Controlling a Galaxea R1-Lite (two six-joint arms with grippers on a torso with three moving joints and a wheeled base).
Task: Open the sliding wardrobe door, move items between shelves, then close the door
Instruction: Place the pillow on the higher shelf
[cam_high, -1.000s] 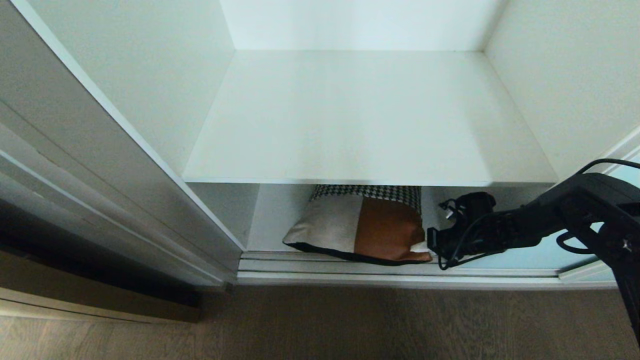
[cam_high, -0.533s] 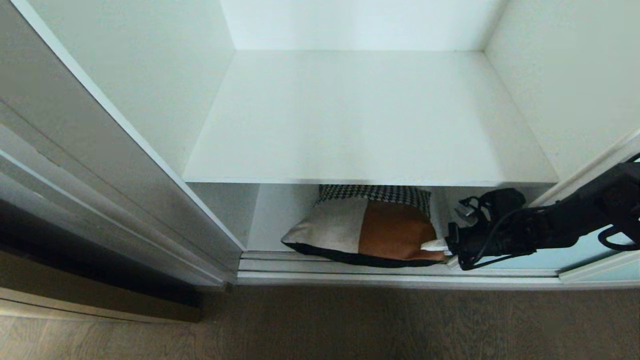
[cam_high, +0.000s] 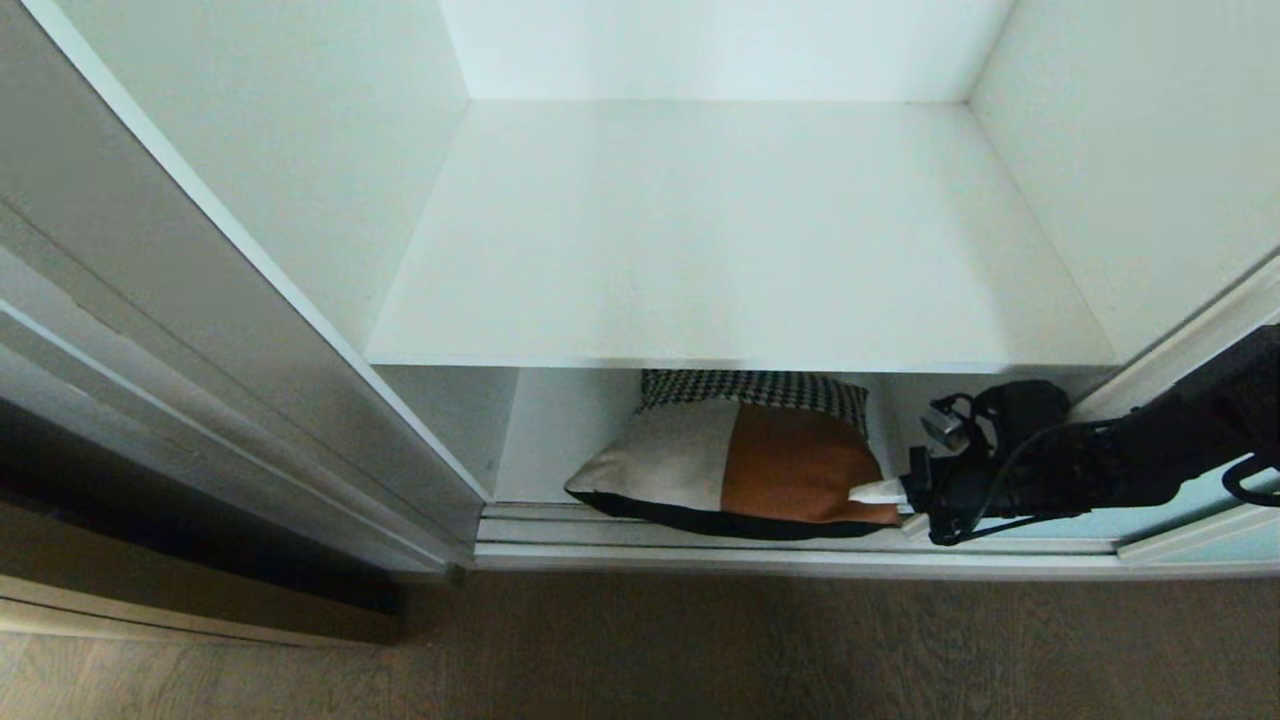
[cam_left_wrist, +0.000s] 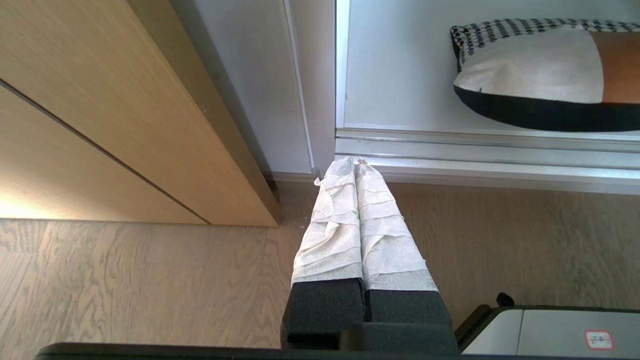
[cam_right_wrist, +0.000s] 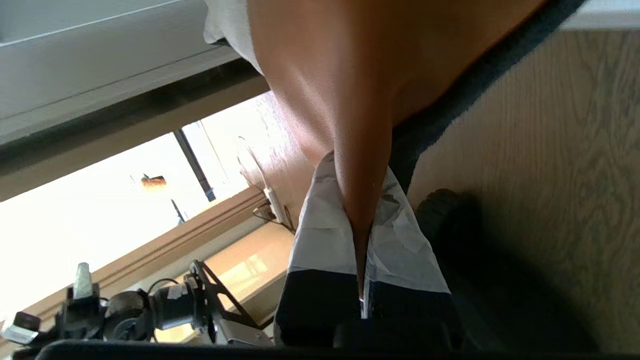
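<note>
Fingers of right gripper (cam_high: 868, 492) (closed) on one cushion (cam_high: 740, 462) under one shelf (cam_high: 740, 240)

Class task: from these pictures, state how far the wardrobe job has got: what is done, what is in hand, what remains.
Done: the pale aqua frosted-glass sliding door is slid aside. In hand: the right claw is shut on the tan corner of the tan, white and black cushion on the lower level. Left: place it on the bare white upper shelf, then close the door.

Upper shelf (cam_high: 740, 240) bare; cushion (cam_high: 735, 465) beneath.
</note>
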